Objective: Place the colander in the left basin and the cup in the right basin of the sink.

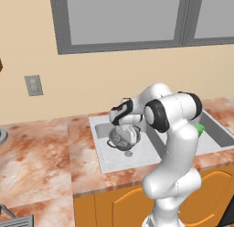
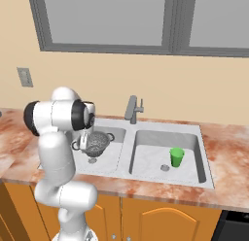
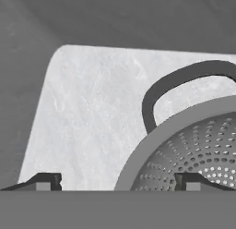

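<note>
A reddish marbled counter [image 2: 228, 138] under a grey-framed window [image 2: 112, 21] carries the sink [image 2: 127, 152], with one faucet [image 2: 132, 109] at its back edge. One colander [image 2: 97, 143] sits in the left basin [image 2: 114, 160]; one green cup [image 2: 176, 157] stands upright in the right basin [image 2: 189, 169]. The gripper [image 3: 119, 182] hangs just above the colander, jaws spread wide and holding nothing, with the rim and loop handle between and beyond the fingertips [image 3: 189, 181]. In the left base view, the arm hides most of the cup and the right basin.

You find the colander [image 2: 98, 143] in the left basin [image 2: 113, 162] just under the claw [image 3: 118, 182]; the cup [image 2: 176, 157] stands well apart in the right basin [image 2: 146, 162].
</note>
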Motion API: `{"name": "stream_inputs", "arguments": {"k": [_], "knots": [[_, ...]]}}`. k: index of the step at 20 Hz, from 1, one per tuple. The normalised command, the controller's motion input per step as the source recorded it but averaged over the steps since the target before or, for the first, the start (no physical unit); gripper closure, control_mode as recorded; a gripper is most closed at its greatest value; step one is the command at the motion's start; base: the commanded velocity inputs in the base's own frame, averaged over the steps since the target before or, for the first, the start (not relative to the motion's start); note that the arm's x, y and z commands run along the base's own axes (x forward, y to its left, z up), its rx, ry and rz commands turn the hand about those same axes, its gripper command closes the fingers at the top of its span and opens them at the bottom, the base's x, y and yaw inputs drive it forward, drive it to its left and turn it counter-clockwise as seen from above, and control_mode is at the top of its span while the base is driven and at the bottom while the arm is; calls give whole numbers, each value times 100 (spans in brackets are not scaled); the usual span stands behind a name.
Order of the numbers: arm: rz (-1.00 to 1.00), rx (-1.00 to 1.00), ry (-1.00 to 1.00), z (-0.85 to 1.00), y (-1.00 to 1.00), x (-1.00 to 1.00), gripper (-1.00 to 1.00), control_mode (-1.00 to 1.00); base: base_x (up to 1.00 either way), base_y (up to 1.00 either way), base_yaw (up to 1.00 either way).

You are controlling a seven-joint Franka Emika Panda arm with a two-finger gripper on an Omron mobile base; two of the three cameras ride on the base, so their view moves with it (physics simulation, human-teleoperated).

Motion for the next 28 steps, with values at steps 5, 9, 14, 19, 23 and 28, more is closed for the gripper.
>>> {"name": "stream_inputs", "arguments": {"k": [5,9,14,19,23,28], "knots": [[-3,0,-16,66,0,-52,-100,-100,0,0,0],[-3,0,-17,64,0,-73,-100,-100,0,0,0],[-2,1,-10,67,-7,-63,-100,-100,0,0,0],[-8,6,-4,47,-32,-60,-100,-100,0,0,0],[-10,0,-1,44,-37,-42,-100,-100,0,0,0],[-12,-2,0,37,-41,-25,-100,-100,0,0,0]]}}
